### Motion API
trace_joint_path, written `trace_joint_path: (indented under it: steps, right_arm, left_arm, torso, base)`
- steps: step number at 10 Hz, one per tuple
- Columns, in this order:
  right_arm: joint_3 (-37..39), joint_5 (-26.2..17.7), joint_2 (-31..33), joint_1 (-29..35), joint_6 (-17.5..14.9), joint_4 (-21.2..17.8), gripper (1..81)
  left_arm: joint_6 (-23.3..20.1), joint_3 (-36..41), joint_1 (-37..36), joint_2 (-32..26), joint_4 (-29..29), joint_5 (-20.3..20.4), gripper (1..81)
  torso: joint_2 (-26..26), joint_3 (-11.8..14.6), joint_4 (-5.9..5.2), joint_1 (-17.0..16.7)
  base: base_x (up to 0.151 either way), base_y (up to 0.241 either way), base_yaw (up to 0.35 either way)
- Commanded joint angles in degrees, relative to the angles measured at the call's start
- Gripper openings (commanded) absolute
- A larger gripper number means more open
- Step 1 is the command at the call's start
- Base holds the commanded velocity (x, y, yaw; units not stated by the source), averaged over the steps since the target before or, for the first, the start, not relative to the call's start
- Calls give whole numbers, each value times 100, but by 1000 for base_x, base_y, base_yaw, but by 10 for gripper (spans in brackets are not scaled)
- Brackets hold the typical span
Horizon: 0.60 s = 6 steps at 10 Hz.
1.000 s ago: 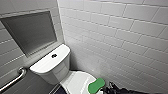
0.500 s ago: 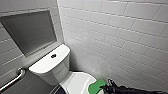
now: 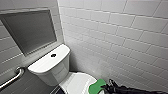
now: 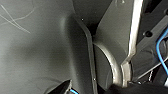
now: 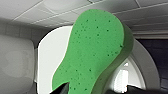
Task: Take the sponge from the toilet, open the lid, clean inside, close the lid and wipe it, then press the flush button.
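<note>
Right gripper [image 3: 107, 87]: dark, comes in at the lower right of the head view, open at one end of the sponge [image 3: 96, 86]. Right wrist view shows two dark fingertips [image 5: 60, 89] either side of the sponge's narrow end.

Sponge: bright green foam with a rounded, waisted outline. The pitted face with small dark pores is visible only in the right wrist view. It sits at the right edge of the toilet lid [image 3: 76, 83]; can't tell if it touches.

Toilet [image 3: 50, 68]: glossy white ceramic, boxy tank, oval lid lying flat in the head view. Flush button [image 3: 53, 55]: small, dark and round, centre of the tank top, well apart from the sponge.

Head view also gives:
- white brick-pattern wall tiles [image 3: 120, 37]
- a grey recessed panel [image 3: 30, 31] above the tank
- a metal grab bar [image 3: 11, 79] at the lower left

Right wrist view shows the tiled wall behind the sponge.

Left gripper: open. Left wrist view is a close-up of dark matte panels, a curved metal strip [image 4: 133, 37] and blue wires [image 4: 162, 50].
</note>
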<state>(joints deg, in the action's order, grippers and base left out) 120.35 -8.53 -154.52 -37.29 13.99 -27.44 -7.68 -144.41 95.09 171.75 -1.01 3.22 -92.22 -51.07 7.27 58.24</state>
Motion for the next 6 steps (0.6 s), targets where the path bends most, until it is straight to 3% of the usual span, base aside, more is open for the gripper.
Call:
trace_joint_path:
  steps: [1, 4, 5, 6]
  right_arm:
    - [-56, -201, 15, 700, 16, -130, 811]
    - [5, -201, 5, 753, 16, -121, 811]
    - [-3, -201, 32, 788, -2, -112, 811]
    - [-107, -201, 128, 824, -2, -112, 811]
  left_arm:
    - [-23, 79, 120, 52, 57, -498, 811]
    - [-23, 79, 120, 61, 48, -498, 811]
    - [-23, 79, 121, 61, 48, -498, 811]
    - [-23, 79, 120, 70, 48, -498, 811]
  torso:
    - [5, -528, 0, -2]
    - [-37, -1081, 0, 29]
    - [-37, -732, 0, 29]
    - [-37, -902, 2, 29]
  base:
    - [0, 0, 0]
    - [0, 0, 0]
    - [0, 0, 0]
    - [0, 0, 0]
